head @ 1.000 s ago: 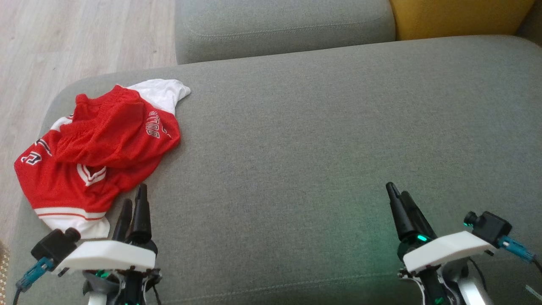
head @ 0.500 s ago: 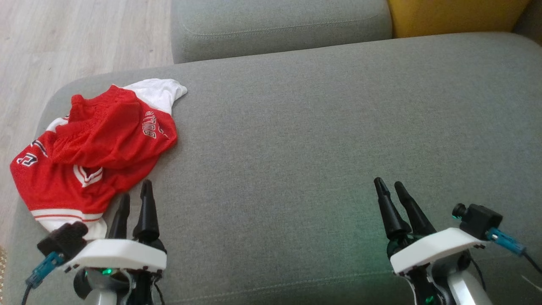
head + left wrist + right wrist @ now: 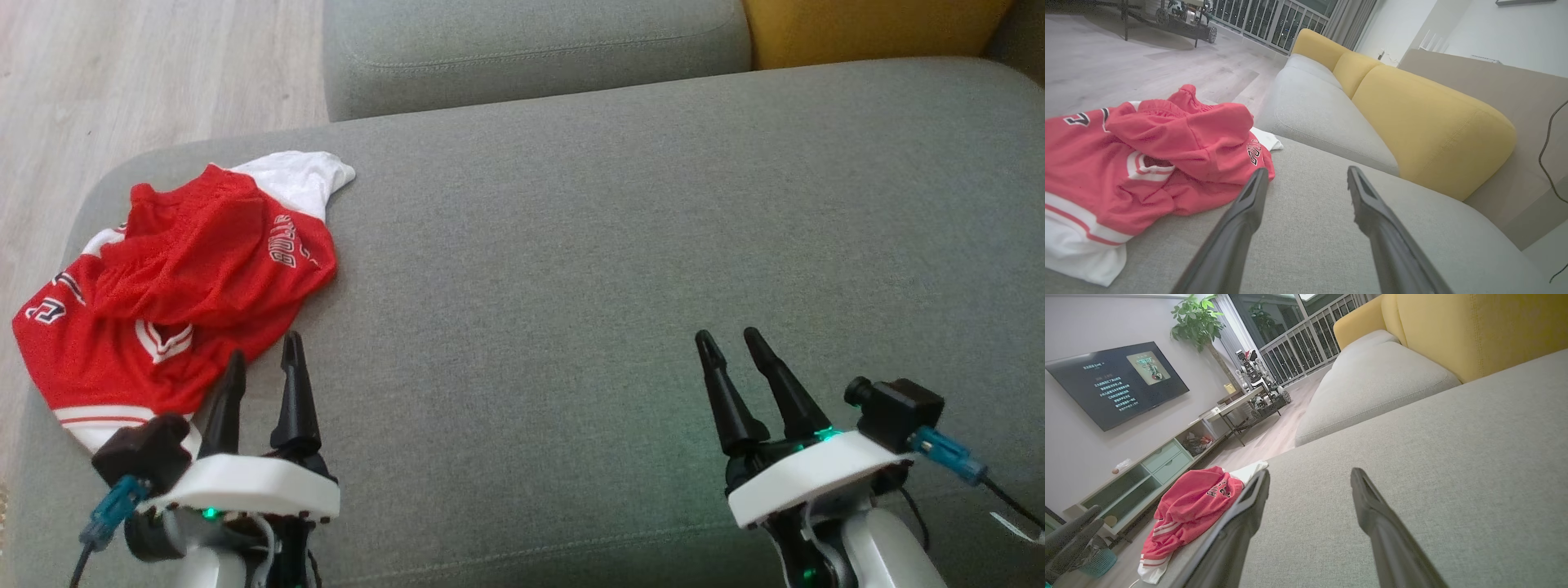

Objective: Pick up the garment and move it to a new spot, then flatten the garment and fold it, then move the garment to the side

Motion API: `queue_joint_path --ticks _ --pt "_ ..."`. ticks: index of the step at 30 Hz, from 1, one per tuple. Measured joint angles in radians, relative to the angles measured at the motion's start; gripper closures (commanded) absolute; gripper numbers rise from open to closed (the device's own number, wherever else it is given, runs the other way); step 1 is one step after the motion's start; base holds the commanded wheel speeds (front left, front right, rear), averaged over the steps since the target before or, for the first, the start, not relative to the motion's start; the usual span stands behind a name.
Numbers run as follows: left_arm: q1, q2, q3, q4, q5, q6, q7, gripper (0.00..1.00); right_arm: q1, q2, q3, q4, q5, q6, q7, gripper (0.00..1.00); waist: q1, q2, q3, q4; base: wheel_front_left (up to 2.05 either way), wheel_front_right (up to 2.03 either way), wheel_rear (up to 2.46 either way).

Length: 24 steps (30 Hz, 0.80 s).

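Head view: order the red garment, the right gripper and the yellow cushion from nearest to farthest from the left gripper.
1. The red garment, just ahead-left of the left gripper, close beside it.
2. The right gripper, across the sofa seat to the right.
3. The yellow cushion, far back at the right.

The left gripper (image 3: 264, 346), two long dark fingers on a white wrist housing, has kept its fingers fully open. It has also edged forward, and its tips now stand at the near edge of the crumpled red and white mesh garment (image 3: 175, 278). The right gripper (image 3: 727, 333), of the same build, has likewise kept its fingers open and moved forward and toward the robot's left over the grey fabric sofa cushion (image 3: 571, 245). The head camera has swung slightly, sliding the whole scene a little leftward.
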Motion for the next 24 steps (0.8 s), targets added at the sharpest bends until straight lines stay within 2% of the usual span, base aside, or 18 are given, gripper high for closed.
queue_joint_path --ticks 7,24 --pt "0.004 0.006 -0.024 -0.016 0.085 0.021 -0.023 0.0 0.0 -0.001 -0.003 -0.007 -0.091 0.0 -0.019 0.0 0.0 0.0 -0.006 -0.003 0.0 0.0 0.0" --pt "0.027 0.028 -0.07 -0.03 0.304 0.028 -0.071 0.0 -0.002 -0.002 -0.012 -0.005 -0.323 0.0 -0.072 0.0 0.0 0.0 -0.008 -0.003 0.0 0.0 0.0"
